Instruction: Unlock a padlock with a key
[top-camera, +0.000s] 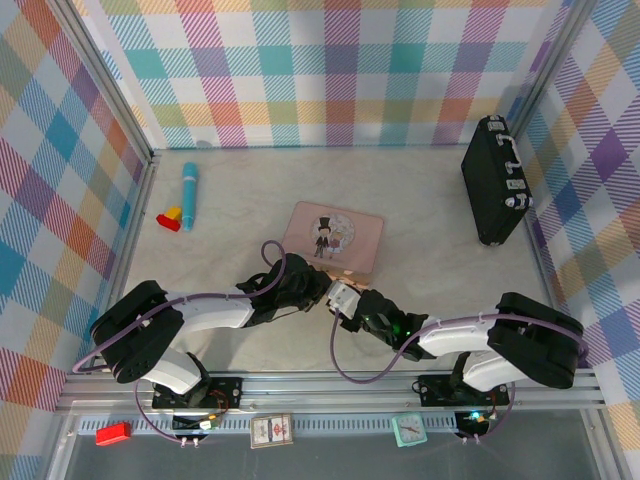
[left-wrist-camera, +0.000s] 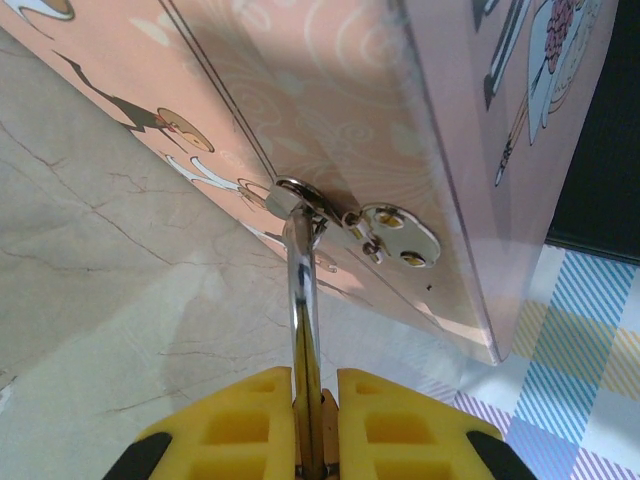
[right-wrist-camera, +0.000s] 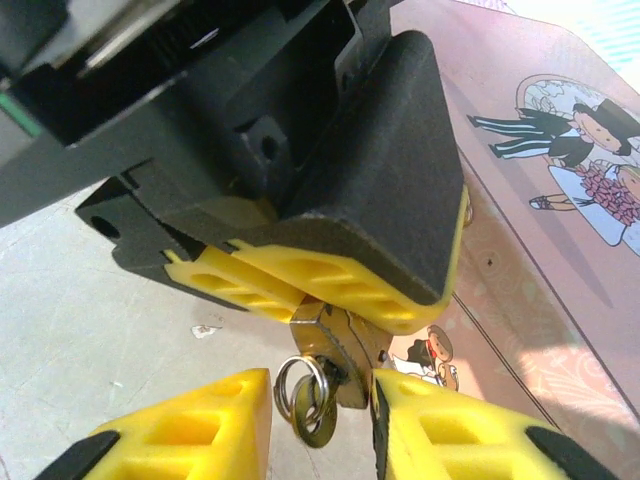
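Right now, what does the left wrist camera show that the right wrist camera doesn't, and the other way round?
Left wrist alone: the silver shackle seen edge-on, rising to the hasp plate on the side of the pink tin. Right wrist alone: the padlock's brass body, the key on its ring beneath it, and the open right gripper either side of the key. Both: the left gripper shut on the padlock, the pink tin, the marbled table.

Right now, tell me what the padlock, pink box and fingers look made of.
Padlock: metal, shiny brass-grey body with bright glints. Pink box: probably printed tin, smooth with soft sheen; could be plastic. Fingers: yellow moulded plastic, matte, with hollow pockets.
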